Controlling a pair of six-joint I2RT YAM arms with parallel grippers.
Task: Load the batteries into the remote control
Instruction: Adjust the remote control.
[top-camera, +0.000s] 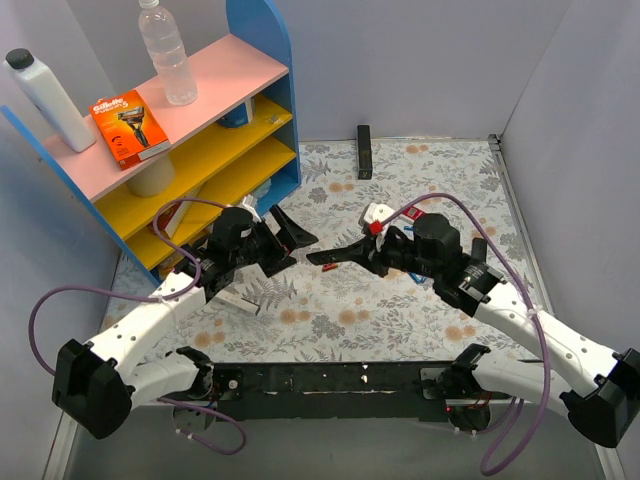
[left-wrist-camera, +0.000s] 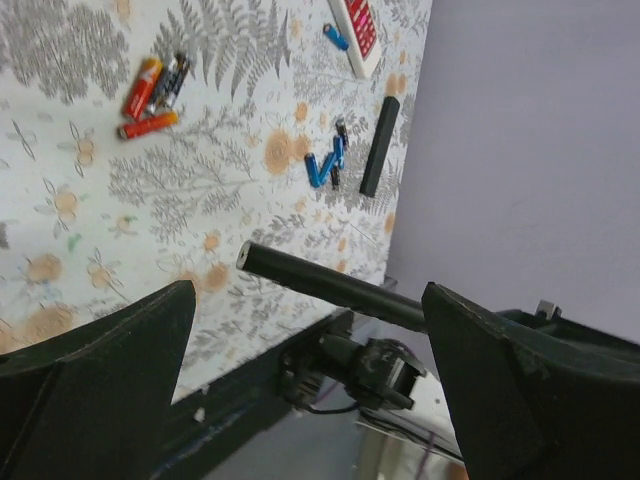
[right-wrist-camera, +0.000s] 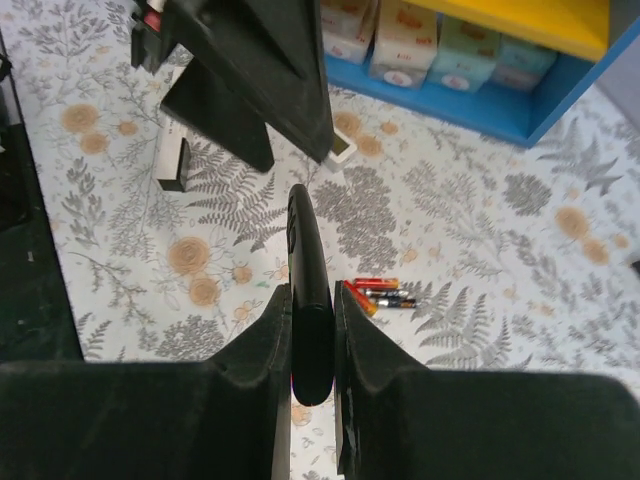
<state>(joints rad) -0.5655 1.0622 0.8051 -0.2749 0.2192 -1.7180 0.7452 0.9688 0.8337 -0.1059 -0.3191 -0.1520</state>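
Top view, surface: we see a flat, matte floral-print tablecloth (top-camera: 400, 190).
Top view, remote: the slim black plastic remote control (top-camera: 320, 259) is held above mid-table, its free end pointing to 9 o'clock.
Top view, right gripper (top-camera: 352, 250): its fingers are clamped on the remote.
Top view, left gripper (top-camera: 303, 249): its black wedge-shaped fingers are spread wide, and the remote's tip is near them.
Left wrist view, batteries: the slim blue cylindrical batteries (left-wrist-camera: 325, 165) with silvery ends lie on the cloth at 1 o'clock from the remote's tip, just beside a matte black bar (left-wrist-camera: 378, 145).
Left wrist view, remote: we see a rounded end between the parted fingers, touching neither.
Right wrist view, remote: edge-on it looks thin and glossy, pinched on both faces, with small red and orange cells (right-wrist-camera: 378, 293) at 3 o'clock.
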